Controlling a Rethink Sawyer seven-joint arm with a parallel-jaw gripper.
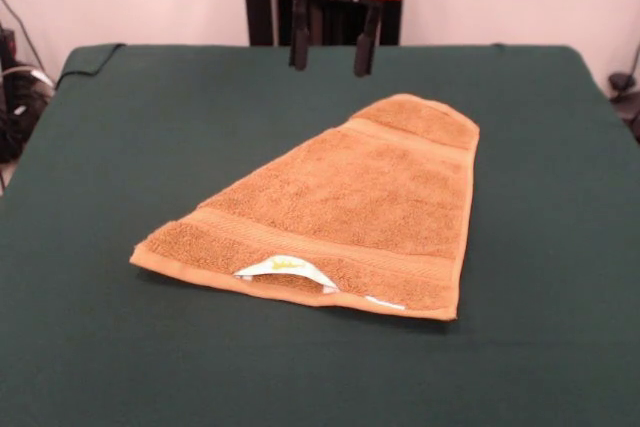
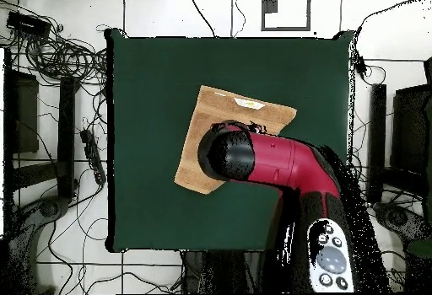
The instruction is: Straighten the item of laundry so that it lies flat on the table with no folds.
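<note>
One fold remains, by my judgement: the orange terry towel (image 1: pixel 340 212) lies mid-counter (image 1: pixel 110 347) as a tapered shape, one side doubled over. My hand (image 1: pixel 331 47) hovers above its far end, fingers spread, empty. Unfolding is outstanding.

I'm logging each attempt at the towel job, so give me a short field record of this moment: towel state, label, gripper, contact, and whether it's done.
towel: orange-tan towel lies on the green table, folded over into a tapering shape, narrow at the far end
label: white label shows at the near edge
gripper: gripper hangs above the table beyond the towel's far end, jaws apart and empty
contact: none with the towel
task status: not done, fold remains
</note>
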